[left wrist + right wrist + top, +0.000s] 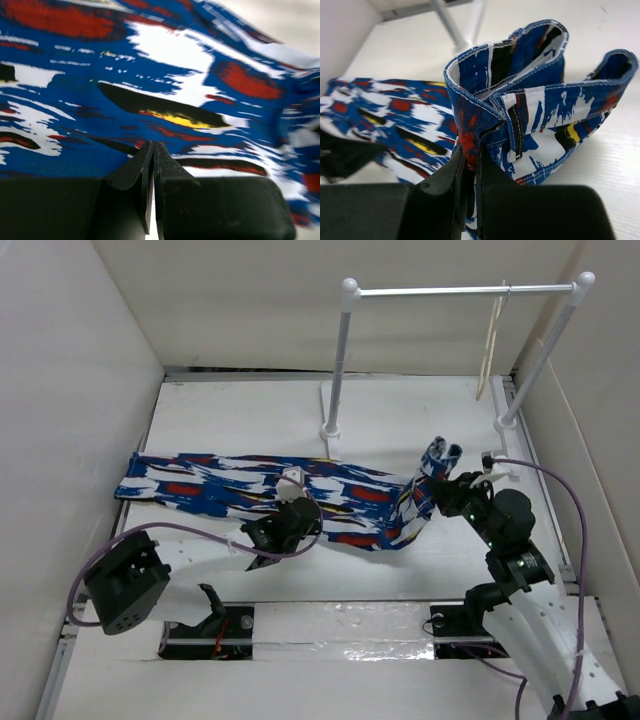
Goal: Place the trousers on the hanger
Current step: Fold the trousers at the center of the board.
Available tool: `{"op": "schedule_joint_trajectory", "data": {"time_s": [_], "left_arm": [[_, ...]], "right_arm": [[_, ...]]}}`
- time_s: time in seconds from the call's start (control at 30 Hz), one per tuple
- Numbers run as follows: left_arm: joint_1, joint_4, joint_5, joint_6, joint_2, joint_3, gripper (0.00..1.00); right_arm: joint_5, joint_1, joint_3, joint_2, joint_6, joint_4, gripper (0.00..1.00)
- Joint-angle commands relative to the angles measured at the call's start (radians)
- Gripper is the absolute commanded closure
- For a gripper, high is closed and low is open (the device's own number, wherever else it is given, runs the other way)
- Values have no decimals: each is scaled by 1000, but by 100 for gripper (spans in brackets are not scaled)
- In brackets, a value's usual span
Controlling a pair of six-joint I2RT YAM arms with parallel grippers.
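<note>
Nearest, at 7 o'clock, the left gripper [152, 145] has its jaws closed to a slit, holding nothing, just above the near edge of the trousers [230, 485]. At 3 o'clock, the right gripper [472, 155] is clamped on the raised end, where 2 hemmed openings stand up. The trousers lie flat on the table [230, 415], long axis running 9 to 3 o'clock. Farther, at 1 o'clock, the hanger [489, 340] hangs from the rail stand [450, 290].

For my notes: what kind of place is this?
Likely a robot test cell: white walls box in the table, two arms stand at its edge, a rail stand holds one hanger.
</note>
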Motion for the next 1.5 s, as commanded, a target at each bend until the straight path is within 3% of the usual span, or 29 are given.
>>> {"op": "schedule_joint_trajectory", "data": {"time_s": [0.0,0.13,0.23,0.5,0.73,0.9,1.0,1.1,1.23,1.27,1.33,1.47], "left_arm": [[-29,21,-60,-71,60,-22,100],[-77,-6,-91,-126,110,-20,100],[-108,28,-82,-132,132,-23,100],[-171,146,-17,-115,310,82,100],[-227,178,52,-86,563,361,100],[-240,263,180,-36,714,567,100],[-270,211,164,10,755,708,100],[-260,177,92,41,670,631,98],[-177,159,35,30,431,410,70],[-154,142,18,24,312,367,64],[-110,99,-23,0,184,257,64],[1,-72,-80,-17,-239,145,65]], "right_arm": [[101,114,151,11,10,23,100],[219,295,294,76,-16,30,100],[294,355,439,117,-65,32,100],[262,356,653,197,-126,-8,100],[221,302,813,237,-169,-77,100],[137,279,828,268,-163,-71,100],[112,279,837,294,-168,-74,100],[60,290,850,334,-168,-57,100],[69,349,866,413,-162,4,100],[75,363,871,432,-162,12,100],[103,411,889,493,-162,42,100],[133,500,919,596,-163,101,100]]}}
